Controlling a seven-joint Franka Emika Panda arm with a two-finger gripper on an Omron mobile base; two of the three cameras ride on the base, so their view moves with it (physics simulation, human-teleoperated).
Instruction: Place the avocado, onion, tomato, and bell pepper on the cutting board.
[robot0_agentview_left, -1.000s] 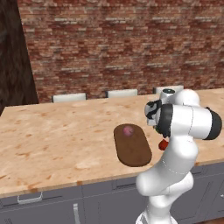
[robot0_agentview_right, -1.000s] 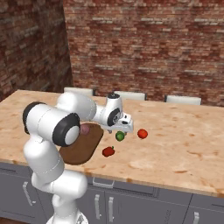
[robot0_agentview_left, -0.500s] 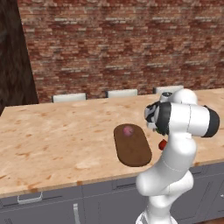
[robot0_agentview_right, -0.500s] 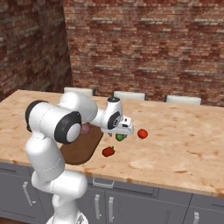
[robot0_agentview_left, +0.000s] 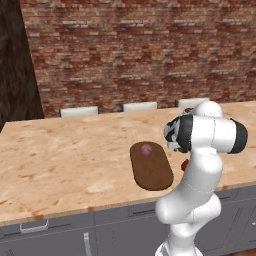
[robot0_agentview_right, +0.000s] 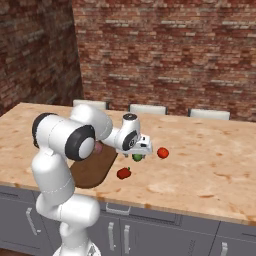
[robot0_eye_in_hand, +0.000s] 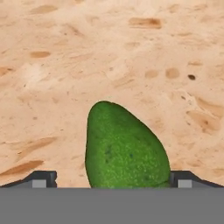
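The green avocado (robot0_eye_in_hand: 124, 151) lies on the counter between my two fingertips (robot0_eye_in_hand: 43, 179), which stand wide on either side of it; the right tip is close to its skin, the left one apart. My gripper (robot0_agentview_right: 140, 152) is open and hangs low right over the avocado (robot0_agentview_right: 137, 157). The bright tomato (robot0_agentview_right: 162, 153) sits just right of it, and the darker red bell pepper (robot0_agentview_right: 123, 173) lies nearer the counter's front. The pinkish onion (robot0_agentview_left: 146, 149) rests on the far end of the brown cutting board (robot0_agentview_left: 151, 172).
The board (robot0_agentview_right: 92, 170) lies left of the vegetables, partly behind my arm. The wooden counter (robot0_agentview_left: 65, 160) runs wide to the left, with a brick wall and several white chair backs (robot0_agentview_left: 79, 111) behind it. The counter's front edge is near the pepper.
My gripper has sunk a little lower over the avocado. The vegetables and the board have not moved.
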